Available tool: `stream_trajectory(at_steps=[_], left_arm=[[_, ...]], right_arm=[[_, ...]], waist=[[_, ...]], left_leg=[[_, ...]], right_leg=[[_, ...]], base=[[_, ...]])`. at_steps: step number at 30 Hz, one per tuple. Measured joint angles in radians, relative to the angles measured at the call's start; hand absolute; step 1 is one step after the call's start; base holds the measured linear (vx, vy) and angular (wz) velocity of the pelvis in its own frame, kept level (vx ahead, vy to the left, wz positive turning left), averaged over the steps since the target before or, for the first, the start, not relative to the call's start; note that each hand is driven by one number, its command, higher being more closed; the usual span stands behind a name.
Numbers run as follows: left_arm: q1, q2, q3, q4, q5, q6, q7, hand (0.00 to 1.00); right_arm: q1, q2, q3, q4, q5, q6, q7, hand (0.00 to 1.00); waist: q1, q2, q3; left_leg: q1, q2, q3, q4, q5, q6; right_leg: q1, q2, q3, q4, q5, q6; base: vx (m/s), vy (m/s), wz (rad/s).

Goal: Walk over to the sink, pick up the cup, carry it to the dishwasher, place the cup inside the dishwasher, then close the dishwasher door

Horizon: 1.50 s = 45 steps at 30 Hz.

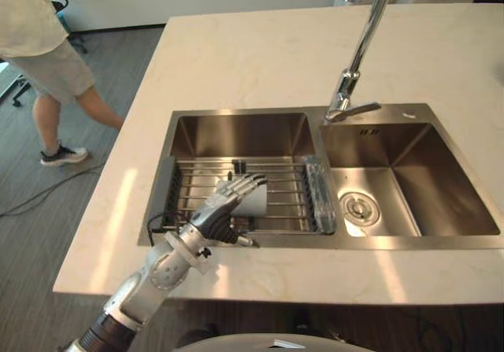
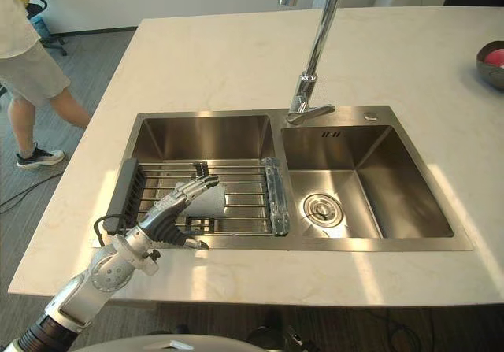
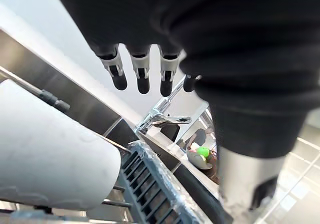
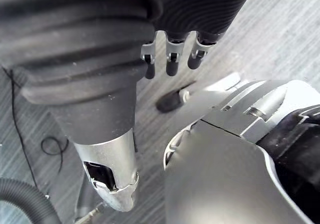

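Observation:
A white cup (image 1: 257,201) lies on its side on the wire rack (image 1: 287,180) in the left basin of the steel sink (image 1: 315,242). My left hand (image 1: 221,210) reaches in over the sink's front rim, its fingers straight and spread over the cup's near side. In the left wrist view the cup (image 3: 45,154) lies just under the fingers (image 3: 143,78), with a gap between them. My right hand (image 4: 171,58) hangs low by the grey floor, fingers relaxed and holding nothing.
A tall chrome faucet (image 1: 358,61) rises behind the divider between the basins. The right basin (image 1: 409,187) holds just a drain. A person (image 1: 47,61) walks on the floor at the far left. A dark bowl (image 2: 493,62) sits on the counter's far right.

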Motion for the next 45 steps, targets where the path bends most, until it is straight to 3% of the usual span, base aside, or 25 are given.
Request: stream_trajectory(at_steps=[8,14,21,31,36,40,45], left_arm=[[-0.079,0.014,-0.064,0.07,0.061,0.017,0.118,0.0],[-0.124,0.012,-0.076,0.129,0.136,0.078,0.145,0.0],[-0.15,0.016,-0.076,0.21,0.223,0.119,0.117,0.0],[-0.195,0.03,-0.077,0.245,0.225,0.16,0.084,0.0],[-0.215,0.041,-0.073,0.271,0.246,0.222,0.072,0.0],[-0.217,0.043,-0.062,0.285,0.262,0.227,0.065,0.0],[-0.229,0.047,-0.062,0.29,0.262,0.238,-0.039,0.0]], right_arm=[[0.0,-0.007,0.002,0.01,0.003,0.001,0.037,0.0],[-0.002,-0.002,0.003,0.04,0.047,0.002,0.037,0.0],[-0.001,0.006,0.005,0.039,0.065,0.009,0.037,0.0],[-0.004,0.006,0.035,0.039,0.109,0.028,0.037,0.0],[-0.014,0.006,0.035,0.039,0.118,0.041,0.037,0.0],[-0.015,0.006,0.035,0.039,0.141,0.049,0.037,0.0],[-0.016,0.006,0.036,0.038,0.161,0.052,0.035,0.0]], waist=[[-0.017,-0.003,-0.002],[-0.041,-0.006,-0.003],[-0.061,-0.01,-0.003],[-0.069,-0.01,-0.003],[-0.076,-0.01,-0.003],[-0.077,-0.01,-0.003],[-0.087,-0.01,-0.003]], left_leg=[[0.012,0.011,0.002,-0.02,0.011,-0.007],[0.026,0.011,0.012,-0.033,0.011,-0.007],[0.035,0.012,0.025,-0.037,0.011,-0.007],[0.036,0.012,0.026,-0.037,0.011,-0.007],[0.036,0.012,0.026,-0.037,0.011,-0.007],[0.037,0.012,0.026,-0.037,0.011,-0.007],[0.039,0.012,0.026,-0.039,0.011,-0.007]], right_leg=[[0.0,0.011,0.0,-0.001,0.008,0.004],[0.003,0.011,0.0,-0.002,0.009,0.004],[0.006,0.011,0.001,-0.002,0.009,0.005],[0.006,0.011,0.001,-0.002,0.009,0.005],[0.006,0.011,0.0,-0.002,0.01,0.006],[0.006,0.011,0.0,-0.002,0.01,0.006],[0.007,0.011,0.0,-0.002,0.01,0.006]], base=[[-0.01,-0.004,-0.01],[0.0,0.003,-0.03],[-0.02,0.0,-0.03],[-0.01,-0.001,0.0],[0.0,0.0,0.0],[0.0,0.0,0.0],[0.0,0.0,0.0]])
